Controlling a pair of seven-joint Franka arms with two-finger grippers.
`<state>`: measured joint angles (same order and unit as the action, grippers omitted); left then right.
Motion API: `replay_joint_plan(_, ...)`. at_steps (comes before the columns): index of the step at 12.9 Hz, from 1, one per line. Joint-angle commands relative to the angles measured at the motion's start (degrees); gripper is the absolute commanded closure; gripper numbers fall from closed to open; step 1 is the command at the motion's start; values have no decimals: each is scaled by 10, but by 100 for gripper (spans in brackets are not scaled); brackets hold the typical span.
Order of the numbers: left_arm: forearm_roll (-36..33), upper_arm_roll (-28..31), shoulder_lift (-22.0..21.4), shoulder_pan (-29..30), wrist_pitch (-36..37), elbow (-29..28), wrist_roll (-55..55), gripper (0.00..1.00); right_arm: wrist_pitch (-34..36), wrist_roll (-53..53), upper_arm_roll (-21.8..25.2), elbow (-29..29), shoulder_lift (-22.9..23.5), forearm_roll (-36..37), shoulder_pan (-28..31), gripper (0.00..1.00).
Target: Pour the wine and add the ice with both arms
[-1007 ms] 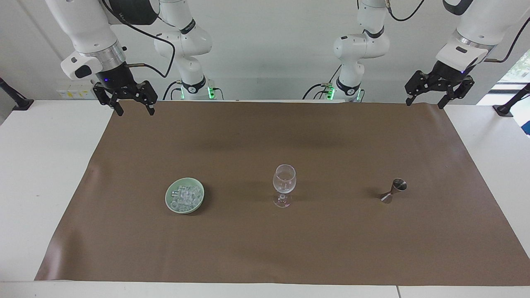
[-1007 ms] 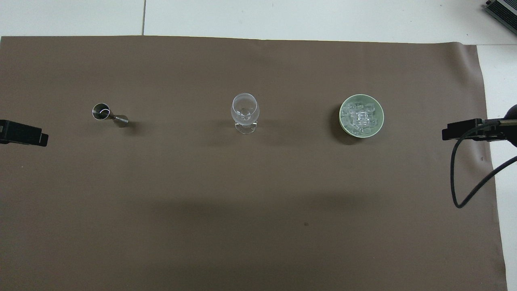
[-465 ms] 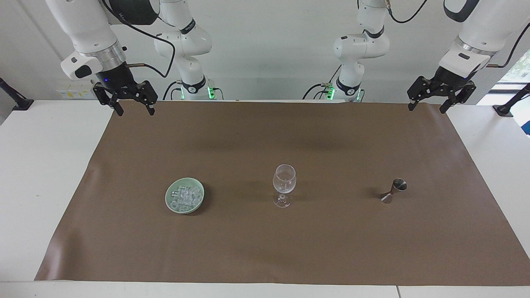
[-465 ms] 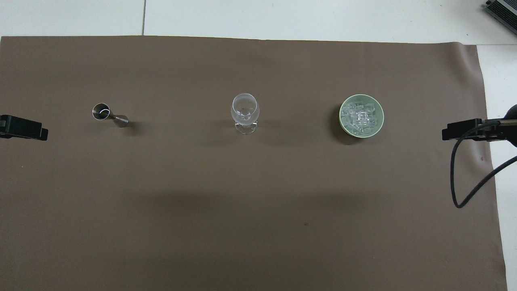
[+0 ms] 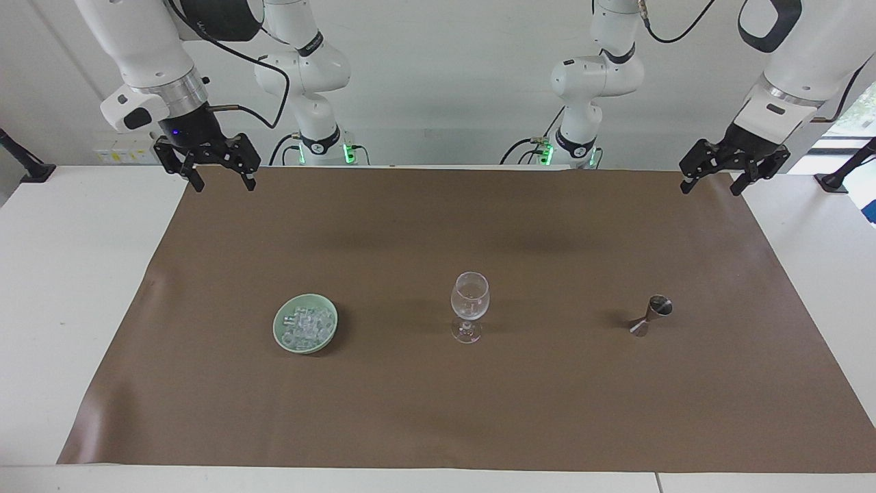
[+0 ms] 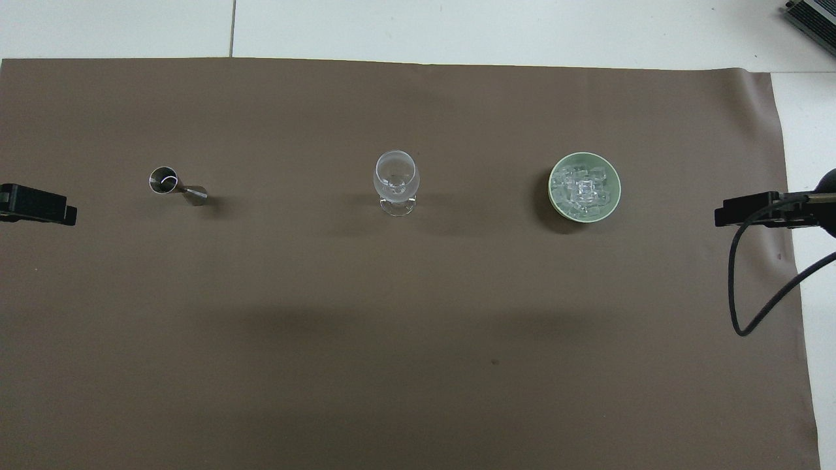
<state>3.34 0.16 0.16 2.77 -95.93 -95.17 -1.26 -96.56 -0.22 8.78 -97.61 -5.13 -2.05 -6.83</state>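
- Right gripper (image 5: 220, 179): hangs in the air over the brown mat (image 5: 438, 397), about level with the row of items, toward the right arm's end of the table (image 5: 61, 287). Fingers spread apart, nothing between them.
- Left gripper (image 5: 710, 183): hangs over the mat too, about level with the row, toward the left arm's end. Fingers likewise spread, holding nothing. In the overhead view only its black tip (image 6: 36, 205) shows at the frame edge.
- Three items stand in a row across the middle of the mat, well apart from one another and from both grippers.
- Ice (image 5: 306, 324): a heap of small clear cubes lying in a pale green dish (image 5: 280, 334), at the right arm's end of the row. The dish sits flat on the mat, well clear of the right gripper, which is the closer of the two to it. Overhead view confirms the cubes (image 6: 583, 189) fill the dish's centre.
- Wine glass (image 5: 469, 301): upright at the middle of the row, between dish and jigger. Something small and clear shows low in the bowl; cannot tell what.
- Metal jigger (image 5: 651, 315): upright at the left arm's end of the row, well apart from the left gripper.
- Nothing on the mat is touched by either gripper.
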Motion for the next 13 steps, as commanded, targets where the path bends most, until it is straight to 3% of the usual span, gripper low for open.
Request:
replay_joint_plan(1,11,7,18,5,-25,-11,56,0,5,-10,-3,4,3,-7,7,0)
replay_joint_plan(13,234,51,76,33,-28,-40,512,0,5,-10,-3,4,3,-7,7,0)
